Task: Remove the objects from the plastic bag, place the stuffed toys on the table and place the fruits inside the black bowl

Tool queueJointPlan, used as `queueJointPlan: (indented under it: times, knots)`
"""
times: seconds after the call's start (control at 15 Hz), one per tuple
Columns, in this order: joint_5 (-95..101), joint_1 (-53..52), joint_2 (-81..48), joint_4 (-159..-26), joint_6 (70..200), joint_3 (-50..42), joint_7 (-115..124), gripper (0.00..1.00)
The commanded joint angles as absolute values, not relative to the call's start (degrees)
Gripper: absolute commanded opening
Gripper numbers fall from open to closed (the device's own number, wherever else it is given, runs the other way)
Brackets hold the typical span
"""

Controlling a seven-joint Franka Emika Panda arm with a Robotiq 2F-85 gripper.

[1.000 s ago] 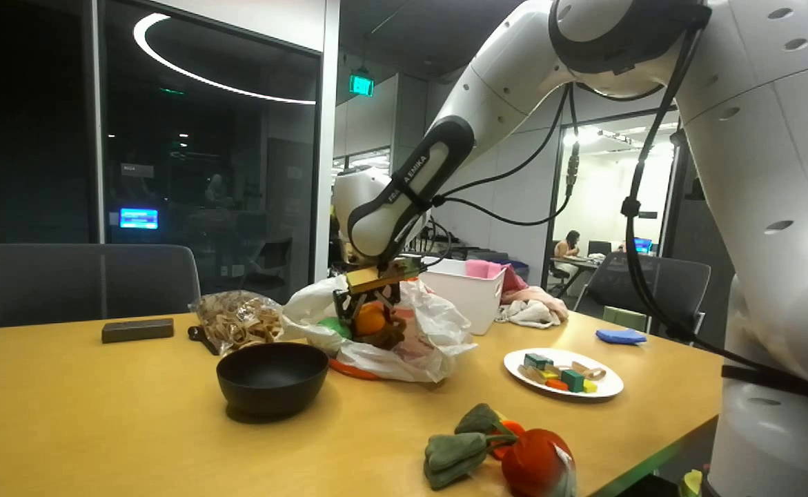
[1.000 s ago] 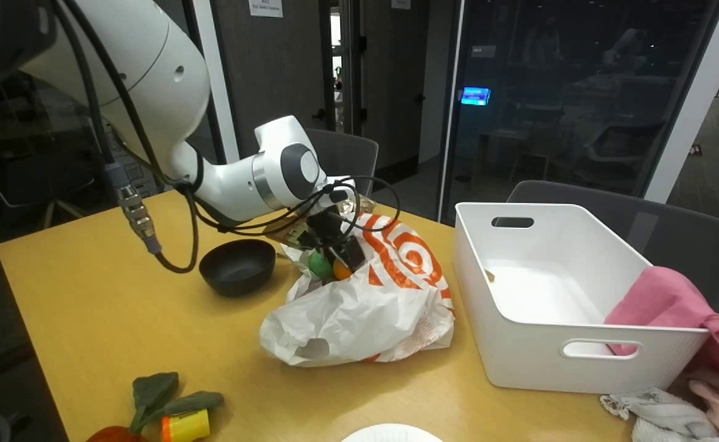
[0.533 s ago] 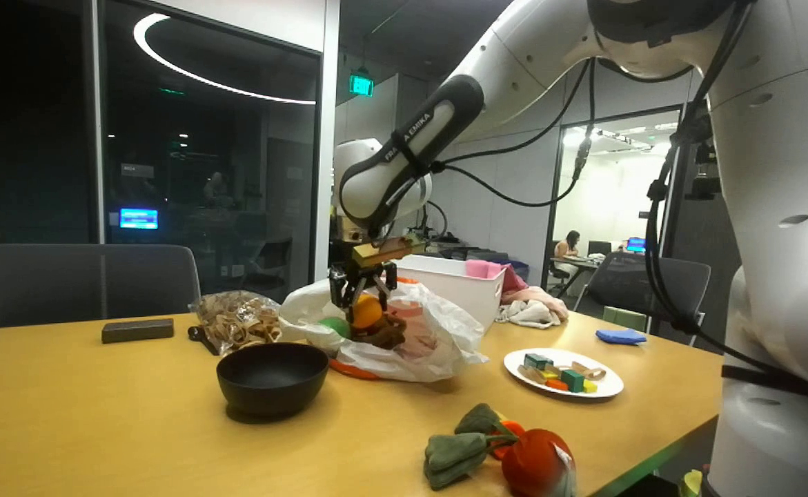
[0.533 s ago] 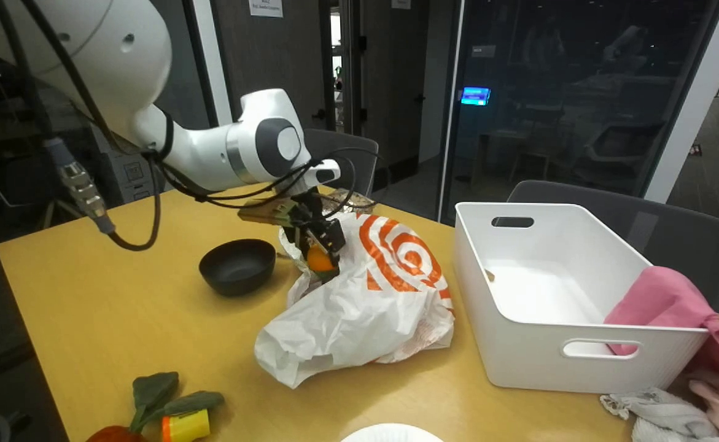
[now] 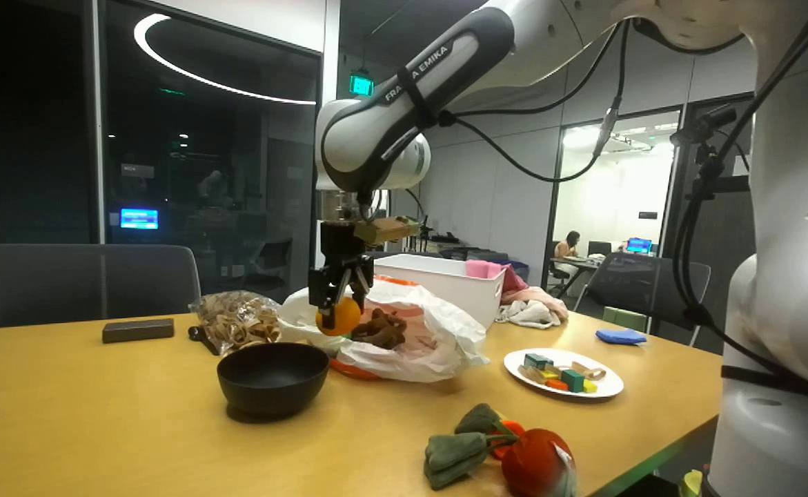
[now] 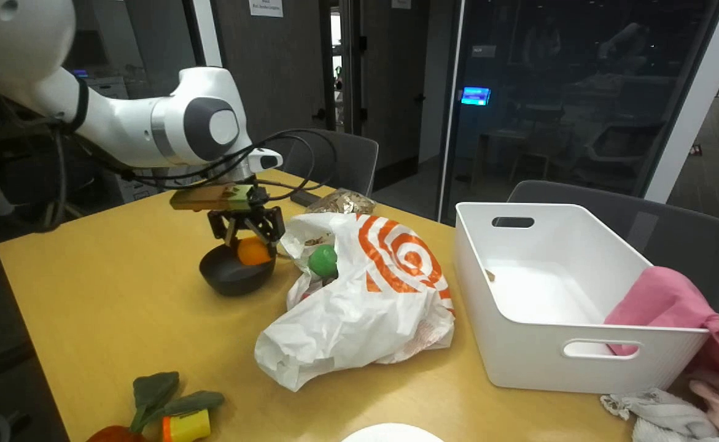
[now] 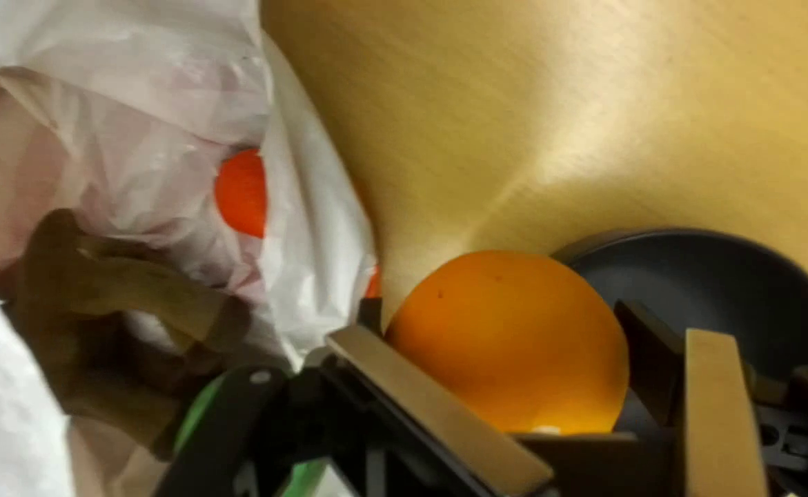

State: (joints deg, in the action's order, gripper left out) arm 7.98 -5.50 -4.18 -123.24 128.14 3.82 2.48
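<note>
The light-brown wooden desk (image 5: 134, 421) is faced from low in an exterior view; the white plastic bin (image 6: 528, 356) is looked down into in an exterior view. The round black bowl (image 5: 272, 386) and white plastic bag (image 6: 362, 304) are shared with the close, downward wrist view.

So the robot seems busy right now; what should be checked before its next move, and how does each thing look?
1. Orange fruit held in the gripper: ok.
2. Orange fruit out of the plastic bag: ok.
3. Black bowl upright on the table: ok.
4. Orange fruit centred over the bowl: not ok; in the wrist view most of the bowl lies off to one side.
5. Grip firm enough not to slip: cannot tell.
</note>
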Motion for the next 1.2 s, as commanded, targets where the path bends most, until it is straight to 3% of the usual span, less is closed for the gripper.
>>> queueJointPlan:
  times: [0.0,1.13]
  knots:
    - [4.4,-6.7,-3.1,-125.9,128.4,6.5,-6.8,0.58]
    - [12.3,-9.2,-9.1,-123.7,139.7,10.3,-28.7,0.58]
